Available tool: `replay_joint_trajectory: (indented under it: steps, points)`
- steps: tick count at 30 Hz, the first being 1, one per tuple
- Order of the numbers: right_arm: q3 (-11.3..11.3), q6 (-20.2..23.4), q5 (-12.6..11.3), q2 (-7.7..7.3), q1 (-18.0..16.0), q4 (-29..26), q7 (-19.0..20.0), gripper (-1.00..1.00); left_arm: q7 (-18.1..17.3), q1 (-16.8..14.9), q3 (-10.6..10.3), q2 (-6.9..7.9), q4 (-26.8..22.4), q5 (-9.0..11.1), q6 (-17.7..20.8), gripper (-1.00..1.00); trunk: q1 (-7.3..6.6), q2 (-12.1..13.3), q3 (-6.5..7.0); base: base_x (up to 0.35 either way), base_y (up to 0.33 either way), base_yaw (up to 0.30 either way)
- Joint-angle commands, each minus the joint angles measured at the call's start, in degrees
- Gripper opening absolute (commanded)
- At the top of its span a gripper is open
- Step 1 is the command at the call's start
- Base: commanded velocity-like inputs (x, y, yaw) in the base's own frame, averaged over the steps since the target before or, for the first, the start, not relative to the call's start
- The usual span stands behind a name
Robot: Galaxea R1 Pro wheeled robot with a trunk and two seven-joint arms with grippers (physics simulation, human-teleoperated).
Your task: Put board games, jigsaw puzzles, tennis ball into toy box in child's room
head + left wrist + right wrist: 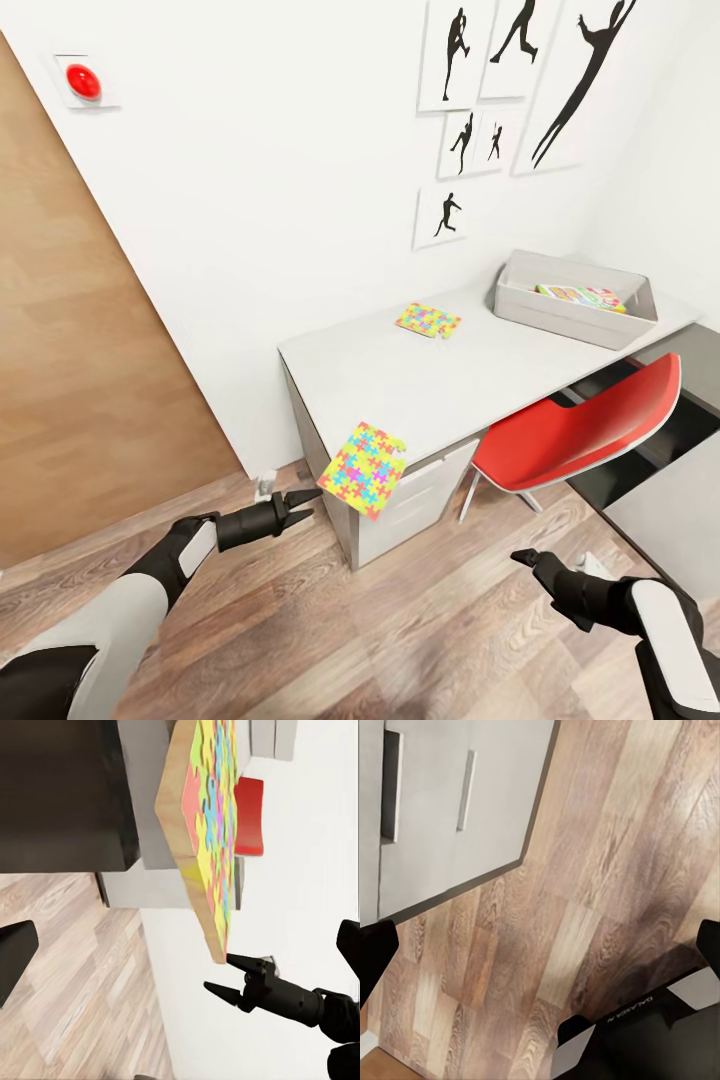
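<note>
One jigsaw puzzle hangs tilted at the front corner of the pale table, its lower part below the top; nothing grips it. In the left wrist view this puzzle shows edge-on. My left gripper is open, its tips just beside the puzzle's lower edge. A second puzzle lies flat further back. The grey toy box stands at the back right with a board game inside. My right gripper is open above the floor. The tennis ball and bed are out of view.
A red chair is pushed under the table on the right, beside the dark desk section. Drawers front the table near the hanging puzzle. A wooden door fills the left wall. Wood-plank floor lies between my arms.
</note>
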Motion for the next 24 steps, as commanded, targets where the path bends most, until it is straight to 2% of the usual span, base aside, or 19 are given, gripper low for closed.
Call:
replay_joint_trajectory:
  steps: [1,10,17,24]
  points:
    - [-0.03,0.15,-0.60,0.00,-0.04,-0.03,-0.59,1.00,-0.25,-0.03,0.14,-0.02,0.02,0.07,0.48,1.00,0.01,-0.05,-0.06,0.000,0.000,0.000]
    - [-0.01,0.15,-0.60,0.15,-0.04,0.04,-0.59,1.00,-0.88,-0.03,0.13,-0.04,0.00,0.08,0.43,1.00,0.01,-0.05,-0.06,0.000,-0.003,0.000]
    - [0.00,0.15,-0.60,0.24,-0.04,0.04,-0.59,1.00,-0.98,-0.03,0.11,-0.01,0.00,0.07,0.39,1.00,0.01,-0.05,-0.06,0.000,-0.134,0.000]
    - [0.00,0.15,-0.61,0.28,-0.04,0.04,-0.59,1.00,-1.02,-0.03,0.06,0.04,-0.03,0.07,0.32,1.00,0.01,-0.05,-0.06,0.001,-0.026,0.000]
